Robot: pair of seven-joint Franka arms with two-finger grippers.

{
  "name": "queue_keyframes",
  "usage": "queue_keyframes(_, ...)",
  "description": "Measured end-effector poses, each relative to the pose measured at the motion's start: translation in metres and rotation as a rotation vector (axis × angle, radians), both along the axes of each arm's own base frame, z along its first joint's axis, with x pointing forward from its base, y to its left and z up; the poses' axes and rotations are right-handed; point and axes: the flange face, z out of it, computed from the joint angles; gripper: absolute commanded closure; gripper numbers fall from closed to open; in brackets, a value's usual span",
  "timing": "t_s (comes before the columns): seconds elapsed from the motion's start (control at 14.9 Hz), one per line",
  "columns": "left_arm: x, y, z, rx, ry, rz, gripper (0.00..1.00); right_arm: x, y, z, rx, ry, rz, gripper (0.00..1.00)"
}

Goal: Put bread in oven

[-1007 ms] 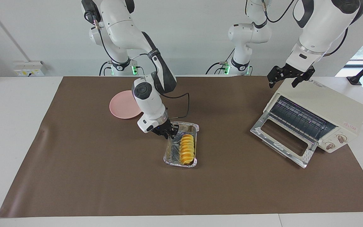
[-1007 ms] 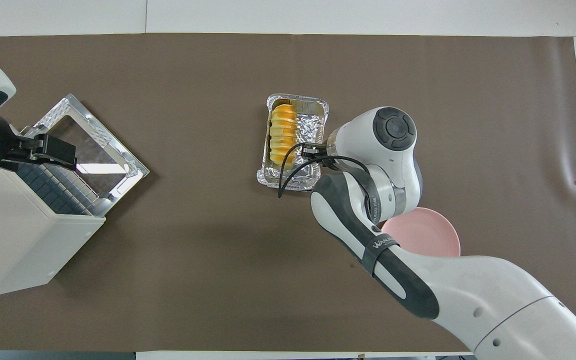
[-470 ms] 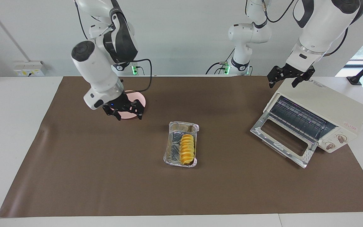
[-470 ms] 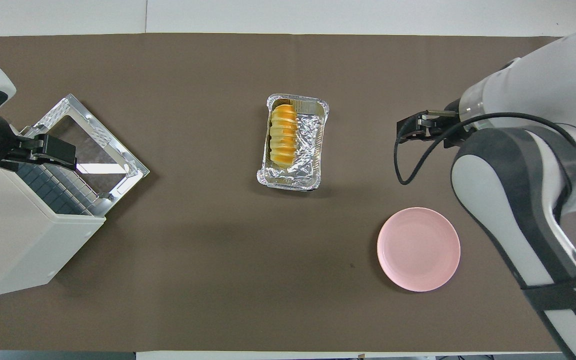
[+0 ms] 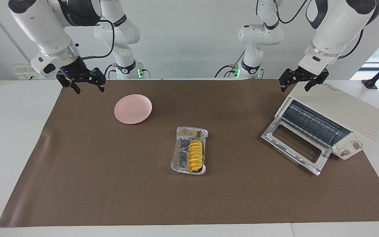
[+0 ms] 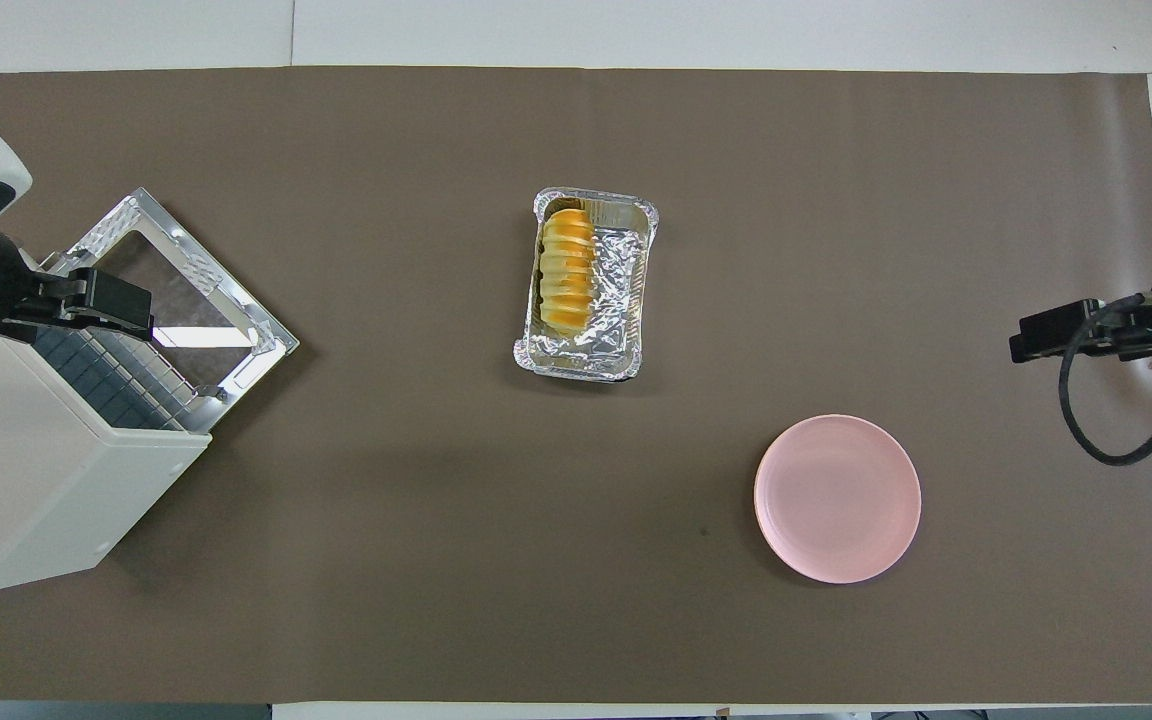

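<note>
Near the middle of the brown mat (image 5: 110,184), the bread (image 5: 195,154) lies in a foil tray (image 5: 177,160), pressed along the tray's long side that faces the left arm's end of the table. The loaf rests flat with its ridged slices running the tray's length; nothing grips or touches it. The rest of the tray floor is bare crinkled foil.

The right gripper (image 5: 86,84) hangs in the air over the mat at the right arm's end of the table, well apart from the bread. Its fingers are spread and hold nothing. A pink plate (image 5: 133,108) sits on the mat between that end and the tray, nearer to the robots than the tray, and carries nothing.

The left gripper (image 5: 300,81) hangs over the top edge of the oven (image 5: 337,112), just above the open front, also well apart from the bread. Its fingers are spread and hold nothing; whether a fingertip touches the oven's top cannot be told.

The oven stands at the left arm's end of the table, turned at an angle to the mat's edge. Its door (image 5: 294,146) is folded down and open, resting low over the mat, and the wire rack (image 5: 311,123) inside is visible and bare. Two knobs (image 5: 350,148) sit on the front panel beside the door opening. The bread is well outside the oven.
</note>
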Motion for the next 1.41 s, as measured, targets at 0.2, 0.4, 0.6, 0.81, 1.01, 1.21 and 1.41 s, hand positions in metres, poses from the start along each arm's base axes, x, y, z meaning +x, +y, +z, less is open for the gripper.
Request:
queue_keyframes(0.2,-0.002,0.003,-0.001,0.002,0.017,0.005,0.0,-0.002,-0.005,0.0,-0.051,0.005,0.009,0.0)
queue_keyframes(0.4,-0.003,0.009,0.0,0.003,0.022,0.016,0.0,-0.001,-0.006,0.0,-0.074,0.007,0.014,0.0)
queue_keyframes(0.6,-0.004,-0.002,0.004,-0.014,0.002,0.004,0.0,-0.001,-0.008,0.0,-0.077,0.008,0.011,0.0)
queue_keyframes(0.81,-0.003,-0.036,0.002,-0.108,-0.003,-0.031,0.0,-0.002,-0.011,-0.002,-0.077,0.012,0.006,0.0)
queue_keyframes(1.01,-0.002,-0.115,-0.024,-0.126,0.04,-0.14,0.0,-0.001,-0.012,-0.002,-0.078,0.005,0.001,0.0)
queue_keyframes(1.21,0.003,-0.228,-0.067,-0.109,0.071,-0.163,0.0,0.001,-0.011,-0.001,-0.08,-0.008,-0.013,0.0)
queue_keyframes(1.41,0.019,-0.297,-0.11,-0.114,0.046,-0.096,0.0,0.002,-0.01,-0.003,-0.08,-0.005,-0.016,0.0)
